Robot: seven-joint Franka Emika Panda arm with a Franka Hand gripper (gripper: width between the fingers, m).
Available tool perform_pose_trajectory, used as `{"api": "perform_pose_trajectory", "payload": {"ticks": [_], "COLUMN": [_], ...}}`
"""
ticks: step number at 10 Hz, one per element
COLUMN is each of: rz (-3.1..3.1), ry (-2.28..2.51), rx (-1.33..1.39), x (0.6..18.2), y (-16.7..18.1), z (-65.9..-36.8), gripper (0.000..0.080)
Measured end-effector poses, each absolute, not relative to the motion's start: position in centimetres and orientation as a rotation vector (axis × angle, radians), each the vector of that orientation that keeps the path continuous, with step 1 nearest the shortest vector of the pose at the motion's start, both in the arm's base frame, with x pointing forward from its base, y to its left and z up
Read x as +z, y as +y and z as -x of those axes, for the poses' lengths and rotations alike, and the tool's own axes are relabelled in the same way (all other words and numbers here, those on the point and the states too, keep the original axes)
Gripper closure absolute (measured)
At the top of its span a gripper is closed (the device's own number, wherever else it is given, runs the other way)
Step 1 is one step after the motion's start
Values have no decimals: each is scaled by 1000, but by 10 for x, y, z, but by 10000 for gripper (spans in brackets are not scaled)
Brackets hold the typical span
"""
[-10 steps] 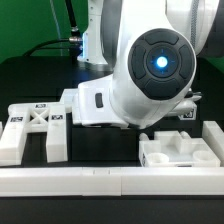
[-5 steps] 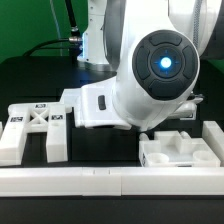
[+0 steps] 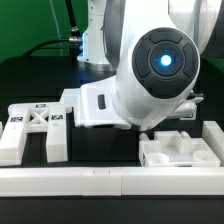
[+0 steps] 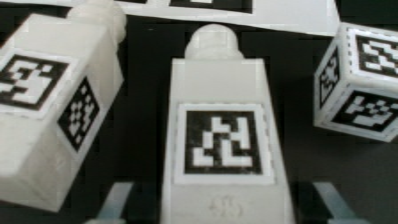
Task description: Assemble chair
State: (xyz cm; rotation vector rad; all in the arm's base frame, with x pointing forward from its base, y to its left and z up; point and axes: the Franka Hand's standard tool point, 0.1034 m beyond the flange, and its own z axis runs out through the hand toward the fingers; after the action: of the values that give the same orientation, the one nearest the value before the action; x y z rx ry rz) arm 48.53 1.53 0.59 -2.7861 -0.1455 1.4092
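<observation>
In the wrist view a long white chair leg (image 4: 217, 130) with a square tag on its top face lies straight between my gripper's (image 4: 224, 205) two fingers. A dark gap shows on each side of it, but the jaws have closed on the leg. A second tagged white piece (image 4: 54, 100) lies beside it, and a third (image 4: 365, 80) lies on the other side. In the exterior view the arm's wrist (image 3: 155, 65) hides the gripper and these pieces.
An X-braced white frame (image 3: 35, 125) stands at the exterior view's left. A chunky white seat block (image 3: 180, 150) sits at its right. A long white rail (image 3: 110, 182) runs along the front. A strip of the marker board (image 4: 267, 8) shows past the leg's tip.
The arm has shifted very slightly in the exterior view. The loose pieces lie where they were.
</observation>
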Motion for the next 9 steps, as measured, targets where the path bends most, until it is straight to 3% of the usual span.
{"api": "perform_pose_trajectory", "payload": {"ticks": [2,5,9], "rz": [2781,2772,2810], "ry": [-147,-145,-151], "rx": [1414,1420,1344], "x": [19,60,56], "y": [17,19,18], "z": [-491,-496,-505], "gripper": [510,509,509]}}
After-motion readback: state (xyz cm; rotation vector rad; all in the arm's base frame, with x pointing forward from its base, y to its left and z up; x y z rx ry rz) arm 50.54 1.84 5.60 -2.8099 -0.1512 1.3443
